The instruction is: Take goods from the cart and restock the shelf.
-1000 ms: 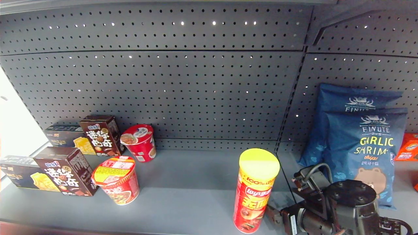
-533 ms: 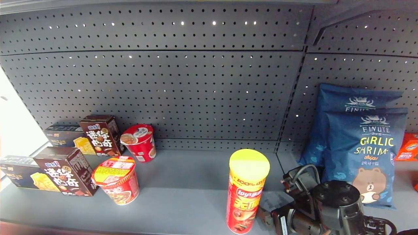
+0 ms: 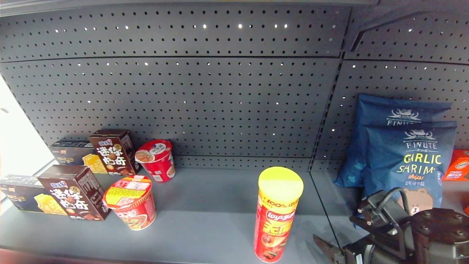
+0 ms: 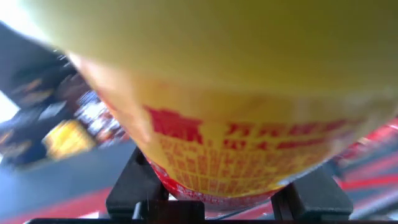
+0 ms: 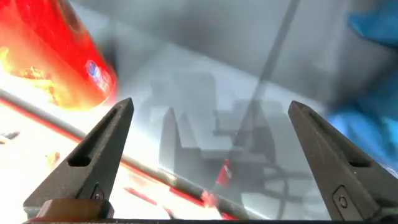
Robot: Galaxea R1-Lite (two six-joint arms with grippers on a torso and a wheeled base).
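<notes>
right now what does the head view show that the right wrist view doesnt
Head view: pegboard back wall, brown boxes, two noodle cups, a yellow lid.
Right wrist view: both fingers of the right gripper, spread open.
Both: red chips can, blue bags, grey shelf.

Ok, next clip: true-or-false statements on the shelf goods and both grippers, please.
1. The tall red cylindrical chip can with a yellow lid stands upright on the grey metal shelf. True.
2. The right gripper has its jaws shut on that can. False: they are open, apart from it.
3. Two blue plastic snack bags stand right of the can. True.
4. The red noodle cup with the yellow-printed lid stands right of the can. False: it stands to its left.
5. The left gripper is empty. False: a yellow-and-red container sits between its jaws.
</notes>
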